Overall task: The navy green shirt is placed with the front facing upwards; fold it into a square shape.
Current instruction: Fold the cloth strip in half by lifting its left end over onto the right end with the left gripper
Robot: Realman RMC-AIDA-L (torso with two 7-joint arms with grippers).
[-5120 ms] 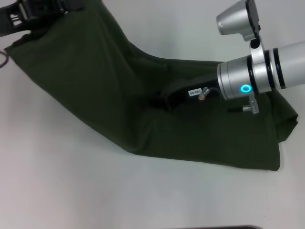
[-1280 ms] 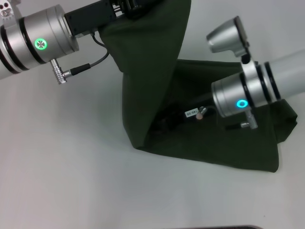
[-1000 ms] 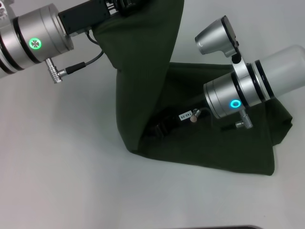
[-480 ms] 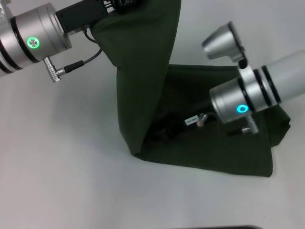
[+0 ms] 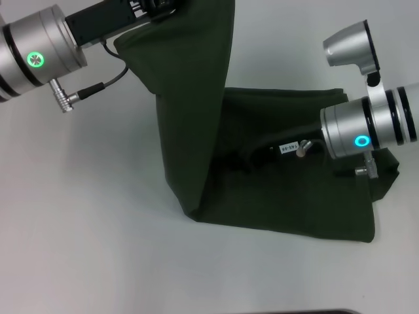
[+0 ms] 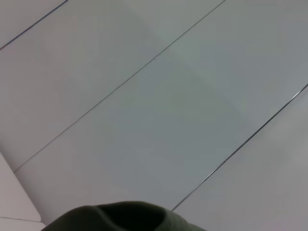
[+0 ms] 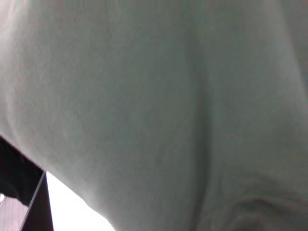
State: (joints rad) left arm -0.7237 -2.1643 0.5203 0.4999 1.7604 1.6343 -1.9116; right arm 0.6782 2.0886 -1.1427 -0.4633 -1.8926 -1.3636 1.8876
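The navy green shirt (image 5: 288, 196) lies partly folded on the white table (image 5: 78, 229). One broad flap (image 5: 190, 98) of it is pulled up and hangs from my left gripper (image 5: 160, 5) at the top edge of the head view, which is shut on the fabric's edge. My right gripper (image 5: 239, 159) reaches in low over the flat part of the shirt, its dark tip beside the foot of the raised flap. A bit of green cloth (image 6: 120, 219) shows in the left wrist view. Pale cloth (image 7: 144, 96) fills the right wrist view. Small lettering shows on a white label on my right gripper.
The left arm's silver wrist (image 5: 33, 52) with a dangling cable (image 5: 98, 88) hangs over the table's left side. The right arm's silver wrist (image 5: 366, 131) covers the shirt's right part. A dark edge (image 5: 314, 311) shows at the table's front.
My right arm has drawn back to the right, its gripper sliding out from under the raised flap. The left arm has moved to the right, still holding the flap up.
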